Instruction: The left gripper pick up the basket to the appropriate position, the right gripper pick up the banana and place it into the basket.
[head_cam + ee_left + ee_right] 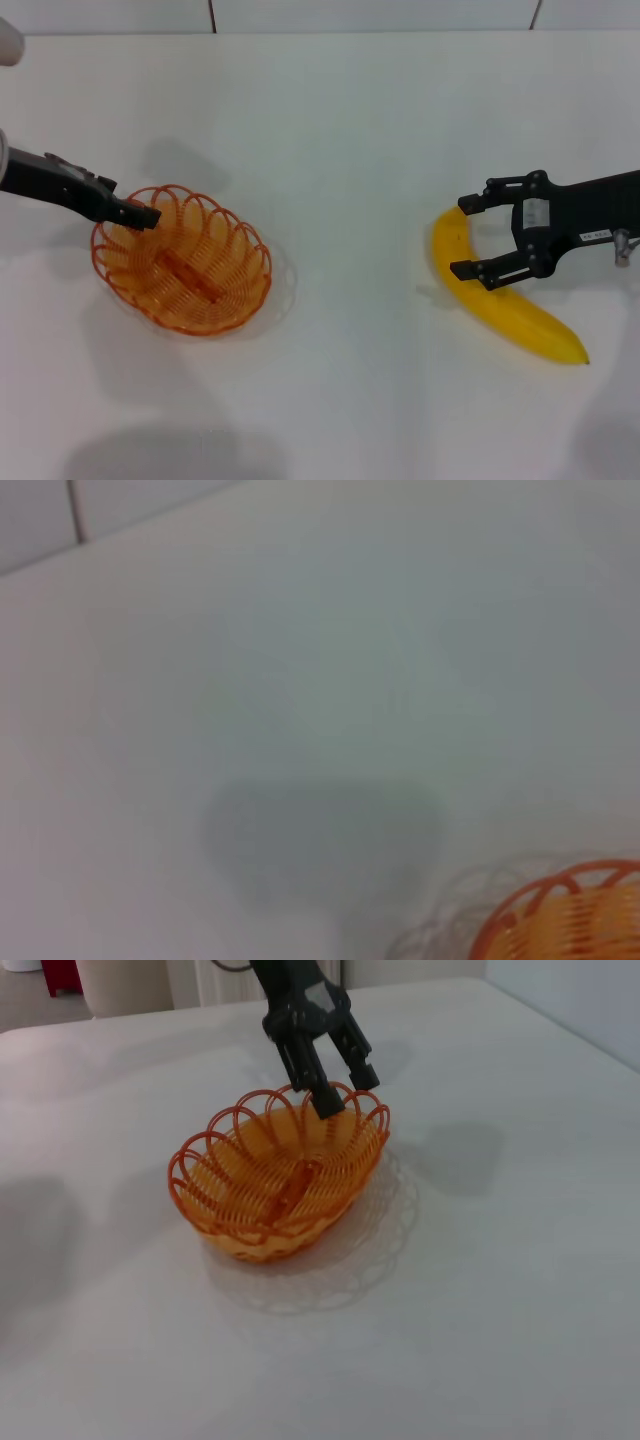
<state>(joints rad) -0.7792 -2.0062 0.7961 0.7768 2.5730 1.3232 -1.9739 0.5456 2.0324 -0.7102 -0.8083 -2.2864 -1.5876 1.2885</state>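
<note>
Both arms black; the right tool (472,238) bears white labels.

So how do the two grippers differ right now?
The left gripper is at the basket rim, fingers spread wide; the right gripper is spread open above the banana. The right carries a white label; the left looks plain black. Both are black two-fingered claws low over the table.
</note>
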